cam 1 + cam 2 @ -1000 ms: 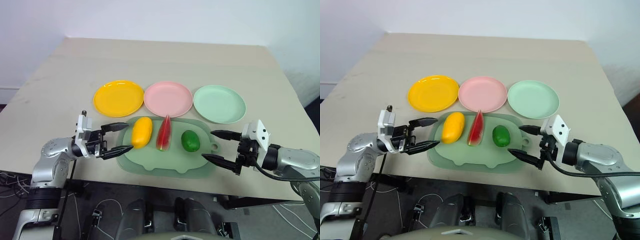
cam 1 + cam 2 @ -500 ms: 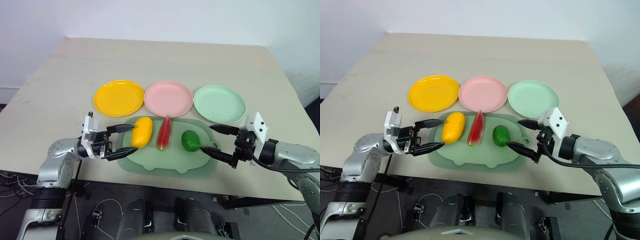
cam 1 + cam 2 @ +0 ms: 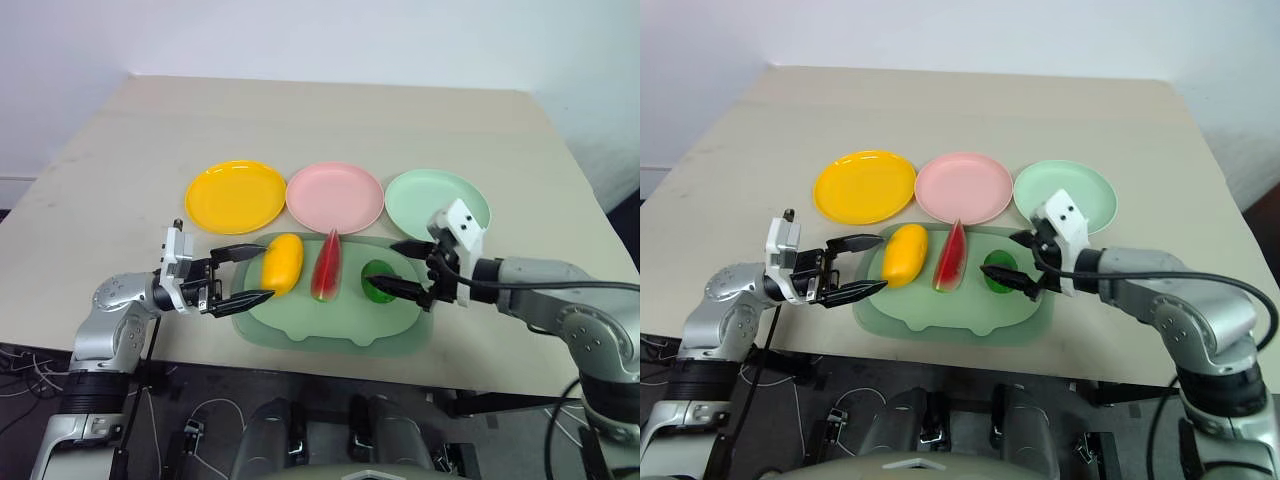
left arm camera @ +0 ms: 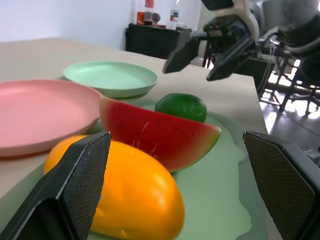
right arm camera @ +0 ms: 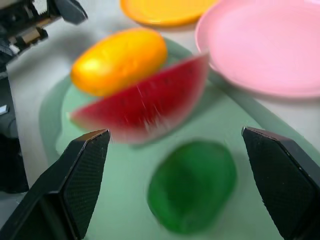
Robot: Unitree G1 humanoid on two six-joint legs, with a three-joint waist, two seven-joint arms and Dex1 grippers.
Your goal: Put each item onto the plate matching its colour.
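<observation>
1. Near the front edge of the table (image 3: pixel 100 160) we see the pale green pig-shaped mat (image 3: pixel 330 325), with all three toy fruits lying on it in a row.
2. We find the mango (image 3: pixel 283 263) at the mat's left end; its long axis runs from the table's front edge toward the back edge, leaning slightly to the right at its far end.
3. We find the watermelon wedge (image 3: pixel 327 266) at the middle of the mat, resting on its green rind. Its long axis also runs front to back, with the pointed far tip aimed at the pink plate (image 3: pixel 335 197) and almost reaching the rim.
4. We see the lime (image 3: pixel 377 280) toward the mat's right end; it is round, so we cannot give it a direction.
5. Behind the mat, toward the table's middle, the three plates stand in a row parallel to the front edge: the yellow-orange plate (image 3: pixel 236 196) on the left, the pink one in the middle, the mint green plate (image 3: pixel 437 204) on the right. All three are bare.
6. Our left gripper (image 3: pixel 249 273) hangs just left of the mango, its fingers spread and holding nothing.
7. Our right gripper (image 3: pixel 401 267) hangs over the lime with its fingers wide apart, one on each side of the fruit and not closed on it.
</observation>
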